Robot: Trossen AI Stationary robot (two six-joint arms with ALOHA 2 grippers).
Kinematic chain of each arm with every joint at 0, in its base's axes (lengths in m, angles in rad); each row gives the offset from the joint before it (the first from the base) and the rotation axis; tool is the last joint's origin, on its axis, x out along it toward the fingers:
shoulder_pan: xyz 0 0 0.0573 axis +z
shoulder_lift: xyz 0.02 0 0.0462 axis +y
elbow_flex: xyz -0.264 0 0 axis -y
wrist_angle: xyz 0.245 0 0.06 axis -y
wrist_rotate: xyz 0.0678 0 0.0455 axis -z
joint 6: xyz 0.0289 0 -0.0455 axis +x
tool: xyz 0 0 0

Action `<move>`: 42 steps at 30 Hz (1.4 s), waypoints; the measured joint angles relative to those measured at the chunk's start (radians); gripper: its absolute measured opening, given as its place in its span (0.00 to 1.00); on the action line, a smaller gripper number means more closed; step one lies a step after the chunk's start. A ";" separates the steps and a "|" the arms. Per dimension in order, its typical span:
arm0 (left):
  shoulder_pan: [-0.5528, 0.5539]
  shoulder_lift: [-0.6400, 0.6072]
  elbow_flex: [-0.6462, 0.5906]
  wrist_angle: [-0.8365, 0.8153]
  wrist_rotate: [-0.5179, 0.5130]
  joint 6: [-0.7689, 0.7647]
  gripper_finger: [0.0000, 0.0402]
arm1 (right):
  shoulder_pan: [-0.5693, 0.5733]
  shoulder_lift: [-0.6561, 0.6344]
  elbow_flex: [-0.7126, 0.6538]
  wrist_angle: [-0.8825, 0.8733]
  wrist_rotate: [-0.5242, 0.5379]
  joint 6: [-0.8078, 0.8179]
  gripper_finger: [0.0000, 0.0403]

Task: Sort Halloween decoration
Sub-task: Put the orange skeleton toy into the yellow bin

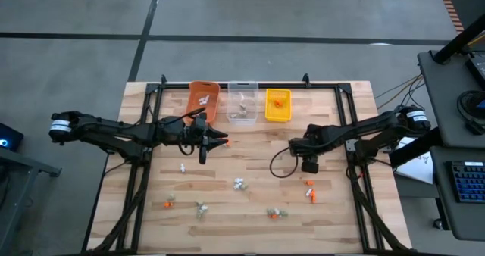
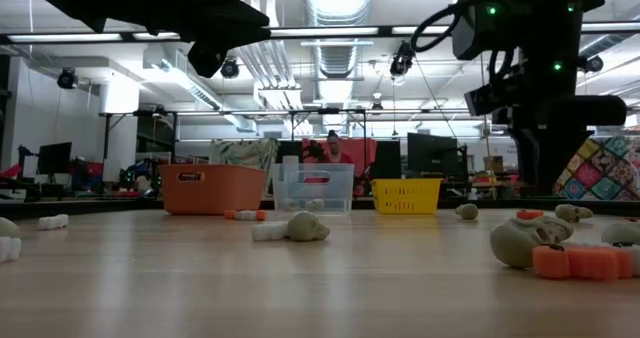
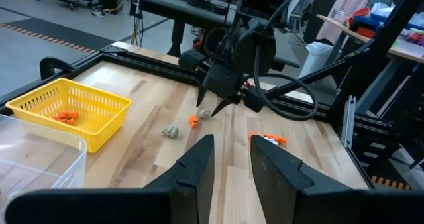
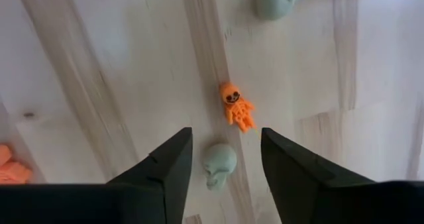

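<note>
Nearest low cam: orange trinket [image 2: 585,262] beside grey-tan skull [image 2: 522,242], both flat on light wood-plank table [image 2: 300,288]. Further trinkets scattered over near half of table, orange, white, grey-tan mixed. Far edge: orange bin [image 1: 203,99], clear bin [image 1: 242,102], yellow bin [image 1: 277,105] in a row; some pieces already inside each. Right pincer [image 4: 225,159] pointed down over table, fingers spread, empty; orange skeleton [image 4: 236,106] and pale skull [image 4: 219,164] lying just beneath. Left pincer [image 3: 232,159] above table near orange bin, narrow gap, nothing gripped. Room behind: workshop, monitors, ceiling ducts, grey floor.
</note>
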 joint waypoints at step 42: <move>-0.001 0.000 0.000 0.004 0.000 0.011 0.20 | -0.118 0.162 -0.084 0.207 -0.027 -0.077 0.37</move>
